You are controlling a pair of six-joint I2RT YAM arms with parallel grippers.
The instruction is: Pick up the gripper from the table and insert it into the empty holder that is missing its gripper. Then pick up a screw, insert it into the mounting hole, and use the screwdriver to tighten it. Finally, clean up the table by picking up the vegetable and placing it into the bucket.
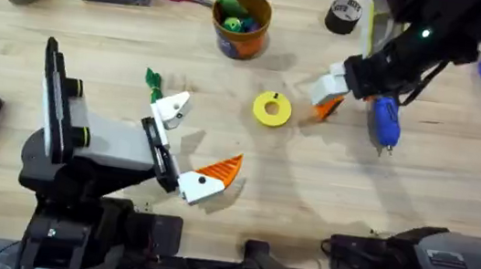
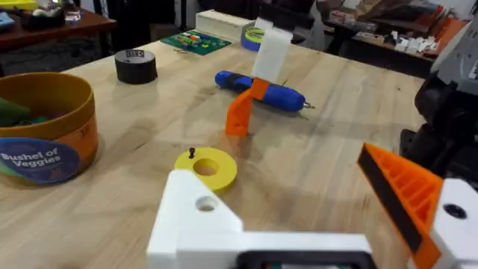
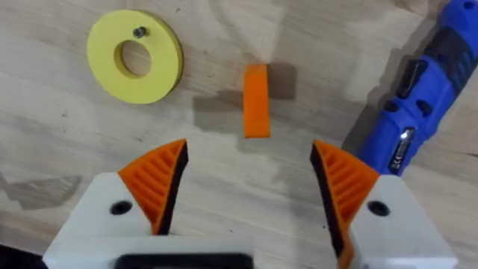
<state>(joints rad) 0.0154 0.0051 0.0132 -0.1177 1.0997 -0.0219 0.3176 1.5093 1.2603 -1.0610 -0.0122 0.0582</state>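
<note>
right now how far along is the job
Nothing looks done yet. The empty holder has no tip, the screw sits on the yellow disc, and the vegetable lies outside the bucket. In hand: the right hand, open, hovers over the loose orange gripper. Left: grasp it, insert it, drive the screw with the screwdriver, bin the vegetable.
</note>
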